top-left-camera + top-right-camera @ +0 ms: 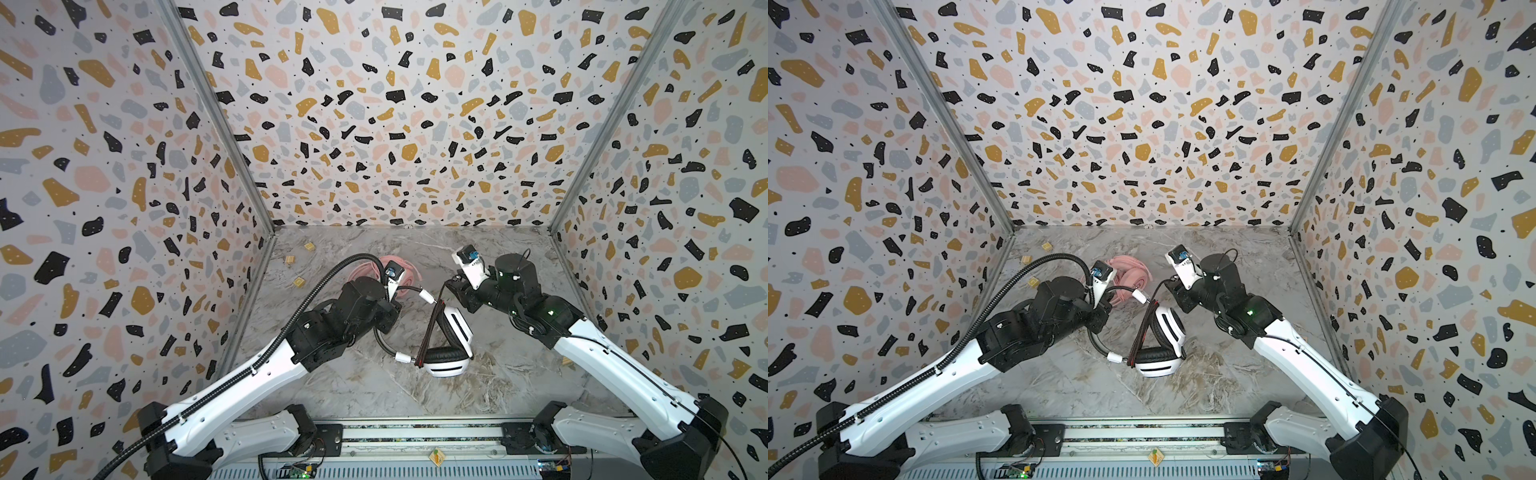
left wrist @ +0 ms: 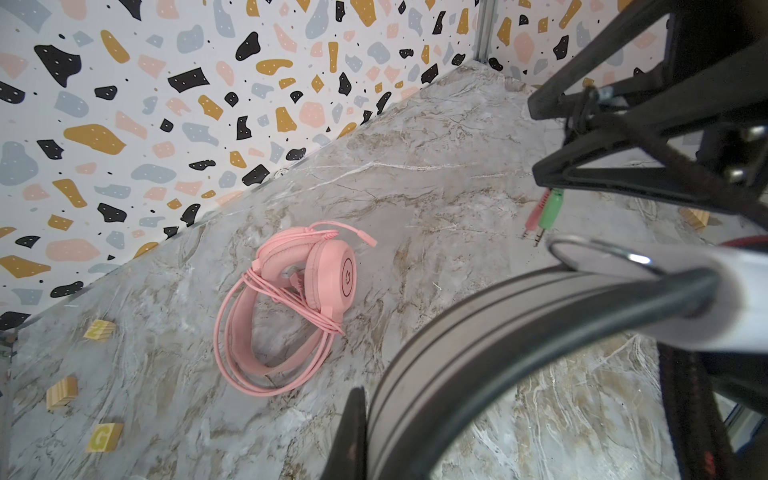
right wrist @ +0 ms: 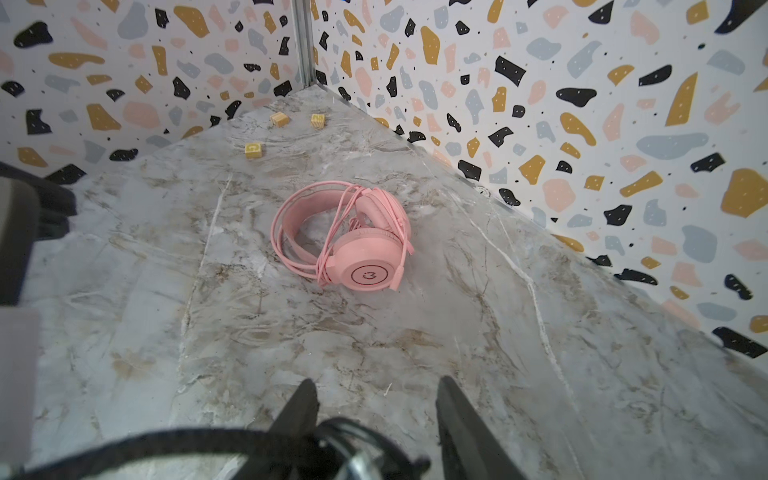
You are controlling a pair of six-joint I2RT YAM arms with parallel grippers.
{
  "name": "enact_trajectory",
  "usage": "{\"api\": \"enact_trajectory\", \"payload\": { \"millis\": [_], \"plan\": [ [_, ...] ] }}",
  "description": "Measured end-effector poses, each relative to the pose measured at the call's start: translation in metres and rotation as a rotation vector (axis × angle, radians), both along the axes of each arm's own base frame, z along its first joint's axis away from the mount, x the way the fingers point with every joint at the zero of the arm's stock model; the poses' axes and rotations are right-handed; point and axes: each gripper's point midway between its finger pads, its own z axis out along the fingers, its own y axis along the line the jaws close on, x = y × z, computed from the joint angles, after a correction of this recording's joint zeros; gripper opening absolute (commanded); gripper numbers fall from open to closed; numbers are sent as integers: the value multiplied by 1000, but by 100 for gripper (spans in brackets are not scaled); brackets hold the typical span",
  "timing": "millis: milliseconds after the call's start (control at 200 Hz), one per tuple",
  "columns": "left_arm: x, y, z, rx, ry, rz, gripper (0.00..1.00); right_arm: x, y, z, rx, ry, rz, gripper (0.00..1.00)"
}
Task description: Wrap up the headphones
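Right gripper (image 3: pixel 376 386): jaws parted, black cable (image 1: pixel 430 332) lying loose between them, not pinched. Left gripper (image 1: pixel 388 322): clamped on the headband (image 2: pixel 478 332), likely steadying the white-and-black headset (image 1: pixel 453 328) mid-table for winding. Pink headset (image 3: pixel 357 237) lies behind, cord coiled round it. Left fingertips mostly hidden in both top views. Cable end not traceable.

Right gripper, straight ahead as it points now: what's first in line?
The black cable looped at its jaws; past that, bare table, then probably the pink headset. Depth unclear.
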Motion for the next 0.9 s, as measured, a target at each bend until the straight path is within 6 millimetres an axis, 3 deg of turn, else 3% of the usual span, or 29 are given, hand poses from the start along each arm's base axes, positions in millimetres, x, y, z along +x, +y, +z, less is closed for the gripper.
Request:
{"api": "enact_trajectory", "payload": {
  "millis": [125, 265, 375, 566, 696, 901],
  "plan": [
    [7, -3, -3, 9, 3, 20, 0, 6, -12, -24, 55, 72, -39, 59],
    [15, -8, -4, 14, 12, 32, 0, -1, -25, -67, 110, 167, -83, 65],
    [21, -13, 0, -5, 10, 42, 0, -11, -34, -100, 135, 244, -126, 65],
    [34, -28, -4, -29, 25, 60, 0, -14, -54, -131, 160, 321, -217, 65],
    [48, -43, -20, -38, 47, 79, 0, -12, -78, -147, 176, 346, -322, 65],
    [70, -69, -62, -11, 112, 113, 0, -2, -131, -161, 171, 329, -559, 69]
  ]
}}
